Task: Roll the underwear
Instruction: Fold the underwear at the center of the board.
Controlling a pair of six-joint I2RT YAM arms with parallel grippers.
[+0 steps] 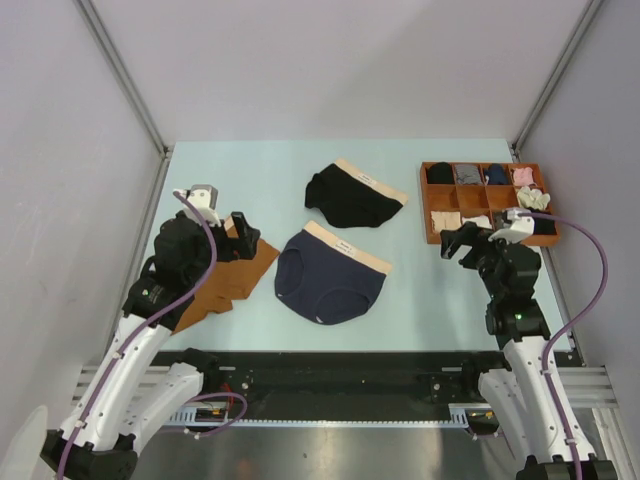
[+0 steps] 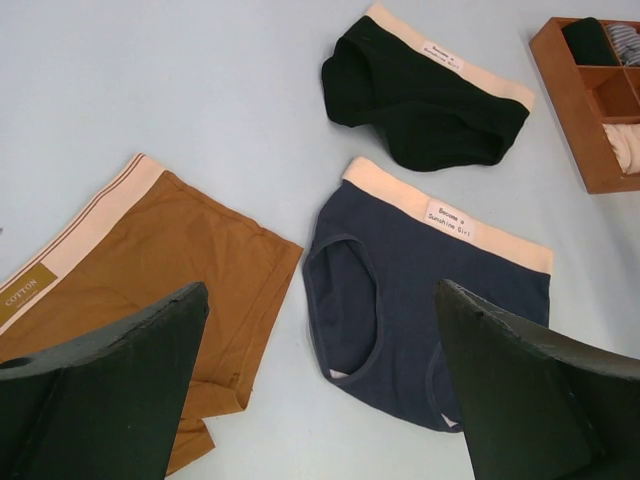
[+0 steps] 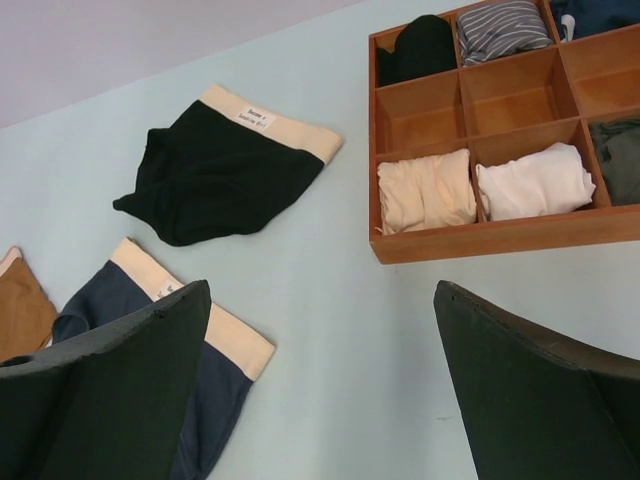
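Three pieces of underwear lie flat on the pale blue table. The navy one (image 1: 330,275) (image 2: 430,280) is in the middle, with the black one (image 1: 350,200) (image 2: 420,100) (image 3: 220,170) behind it. The rust-brown one (image 1: 235,280) (image 2: 150,260) lies at the left. Each has a pale beige waistband. My left gripper (image 1: 243,238) (image 2: 320,290) hovers open over the brown one's right edge, holding nothing. My right gripper (image 1: 455,243) (image 3: 320,287) hovers open above bare table between the navy one and the tray, also holding nothing.
A wooden divided tray (image 1: 432,215) (image 3: 500,235) (image 2: 570,110) sits at the back right, with several rolled garments in its compartments. Grey walls close in the left, right and back. The black rail with both arm bases runs along the near edge.
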